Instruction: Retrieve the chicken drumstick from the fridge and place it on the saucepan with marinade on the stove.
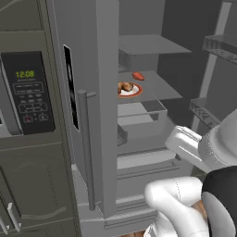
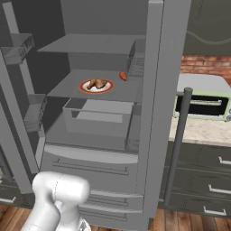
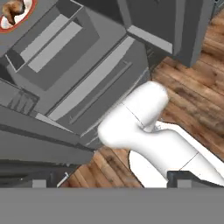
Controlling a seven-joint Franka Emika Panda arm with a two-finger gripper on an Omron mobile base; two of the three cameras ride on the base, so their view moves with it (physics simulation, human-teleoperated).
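A: One fridge (image 2: 153,113) stands with both doors swung wide, its shelves on show. Where is the chicken drumstick (image 2: 97,83)?

B: On the red-rimmed white plate (image 2: 85,88), on the fridge's middle shelf (image 2: 63,88), above a grey drawer bin (image 2: 97,118). A small red-orange item (image 2: 123,76) lies on the same shelf, just behind the plate and toward the right door.

A: What crowds the fridge?

B: One open door with its long bar handle (image 2: 177,149) stands beside the opening, and the other open door's wire racks (image 2: 34,110) flank the other side. A dark wall oven (image 1: 28,92) with a green clock adjoins the fridge on one flank; a pale green toaster oven (image 2: 203,104) sits on the tabletop (image 2: 198,131) on the other.

A: And the arm?

B: Its white links (image 1: 185,143) rise low in front of the fridge's lower drawers (image 2: 90,169), well short of the plate. From the hand view, the plate edge (image 3: 13,17) shows in a top corner.

A: The claw?

B: Cannot tell whether it is clenched or released.
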